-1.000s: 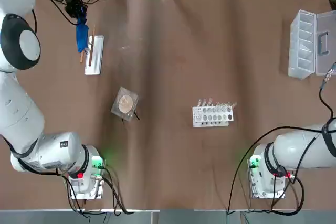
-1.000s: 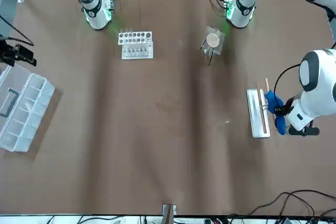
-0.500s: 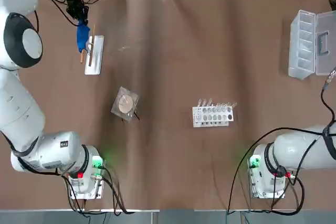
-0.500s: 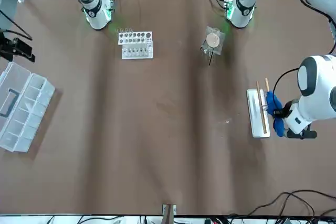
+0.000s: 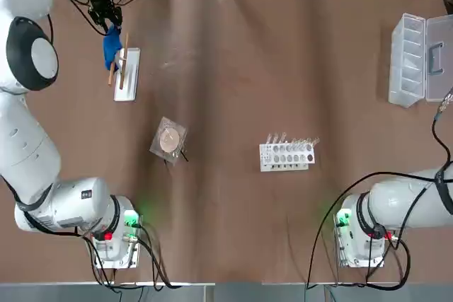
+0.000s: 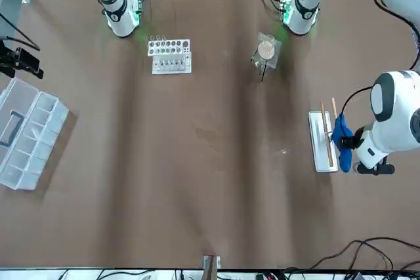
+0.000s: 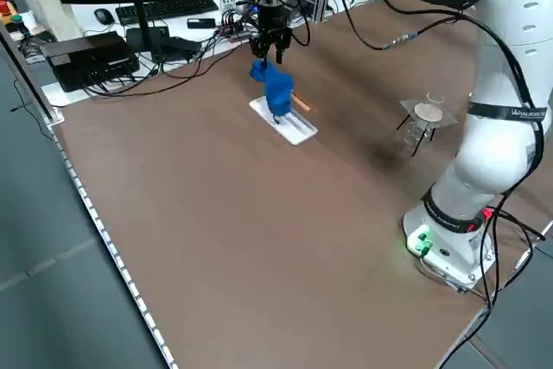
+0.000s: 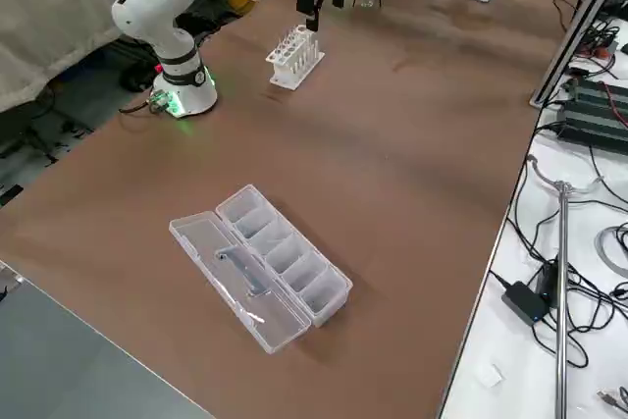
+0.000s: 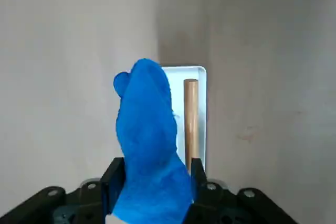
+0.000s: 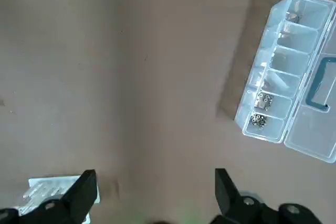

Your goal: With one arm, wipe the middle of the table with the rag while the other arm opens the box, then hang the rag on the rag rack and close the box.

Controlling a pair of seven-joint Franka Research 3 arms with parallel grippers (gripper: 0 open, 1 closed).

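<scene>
My left gripper (image 5: pixel 106 20) is shut on the blue rag (image 5: pixel 111 46), which hangs from it at the table's (image 5: pixel 233 90) far left. In the left wrist view the rag (image 9: pixel 149 140) fills the gap between the fingers (image 9: pixel 112 179), right beside a wooden rod (image 9: pixel 191 114) of the rag rack (image 5: pixel 127 73). The side view shows the rag (image 7: pixel 276 88) draped at the rods above the base plate (image 7: pixel 289 123). The box (image 5: pixel 417 58) lies open at the far right, its compartments (image 10: pixel 278 98) showing. My right gripper (image 10: pixel 155 182) is open, raised high and apart from the box.
A white test-tube rack (image 5: pixel 287 155) stands right of centre. A tan disc in clear wrapping (image 5: pixel 168 139) sits left of centre. Cables and equipment line the table's far edge. The arms' bases (image 5: pixel 113 235) stand at the near edge.
My left gripper has shifted the rag a little closer to the rack's rods. The right gripper stays raised near the open box.
</scene>
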